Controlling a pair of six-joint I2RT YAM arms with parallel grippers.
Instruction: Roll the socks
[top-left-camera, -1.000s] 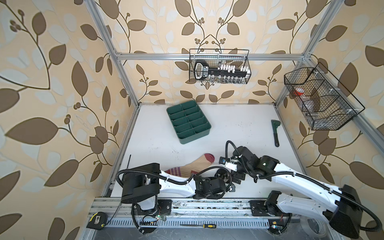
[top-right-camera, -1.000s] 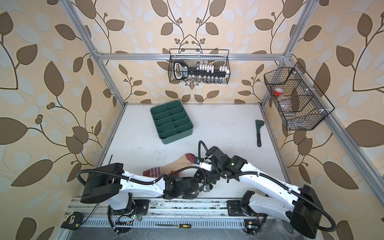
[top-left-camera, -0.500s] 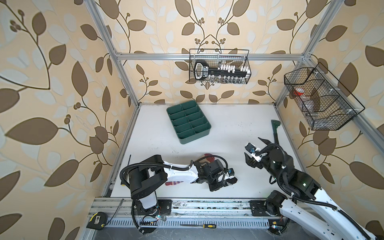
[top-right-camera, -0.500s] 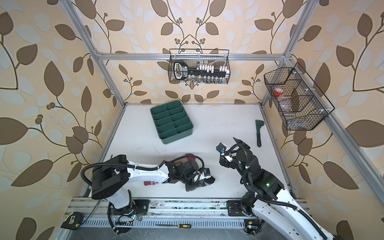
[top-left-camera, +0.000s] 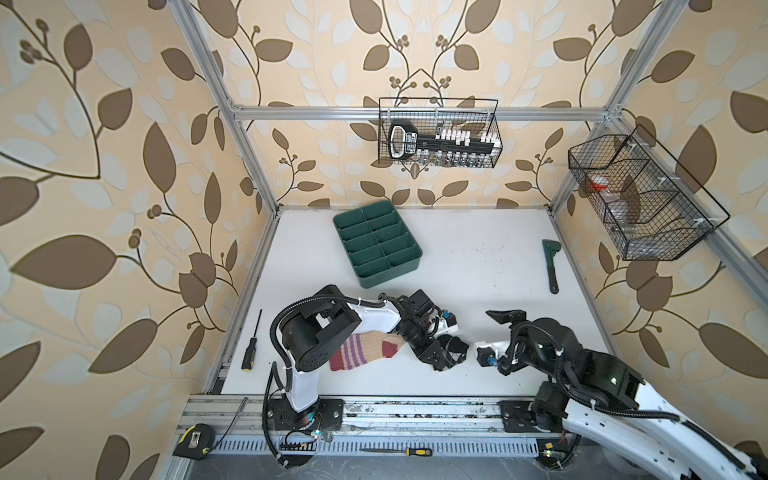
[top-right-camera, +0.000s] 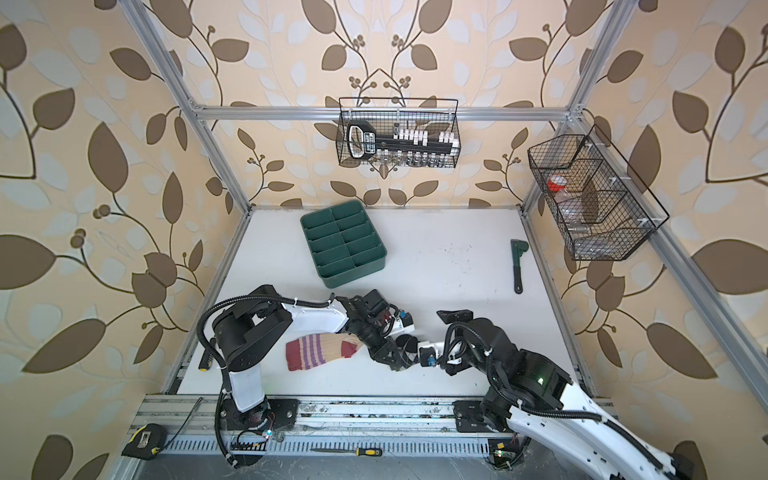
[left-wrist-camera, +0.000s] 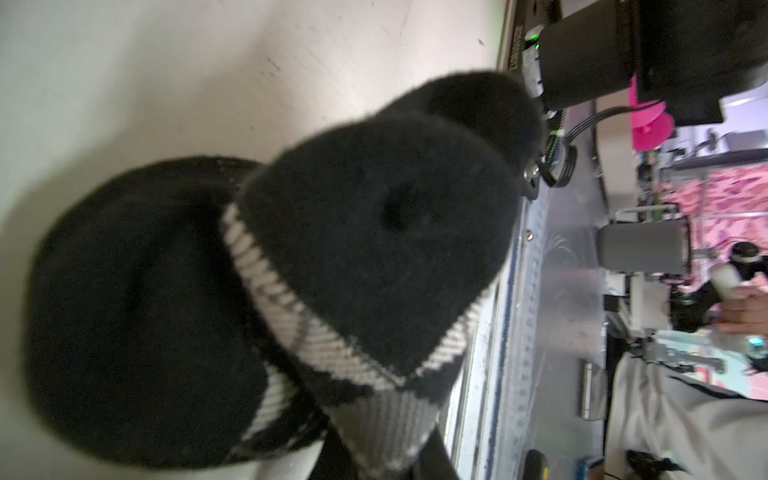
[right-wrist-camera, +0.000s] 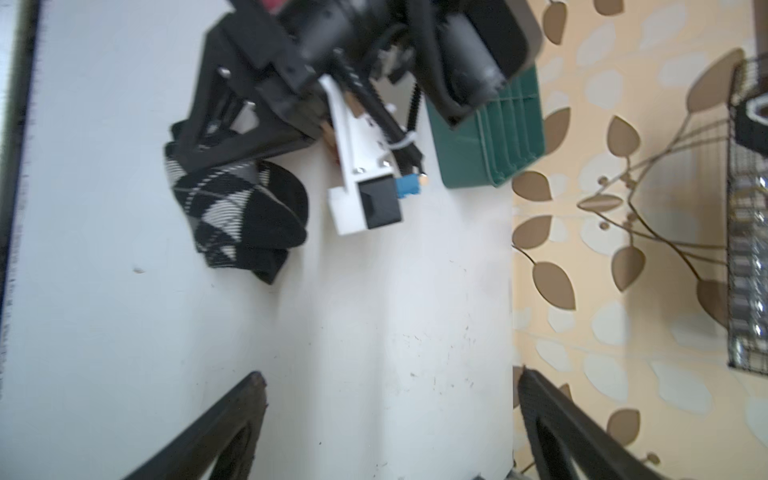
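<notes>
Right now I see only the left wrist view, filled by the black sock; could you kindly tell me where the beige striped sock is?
Observer: The beige striped sock lies on the table, partly under the left arm.
Operator: Thank you. Is the right end effector holding anything?
Observer: No, the right end effector is open and empty.

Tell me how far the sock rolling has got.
Done: nothing finished. In hand: the left gripper is shut on the black argyle sock, bunched into a loose partial roll; the right gripper stands open nearby. Left: tightening that roll and the beige striped sock, lying flat.
</notes>
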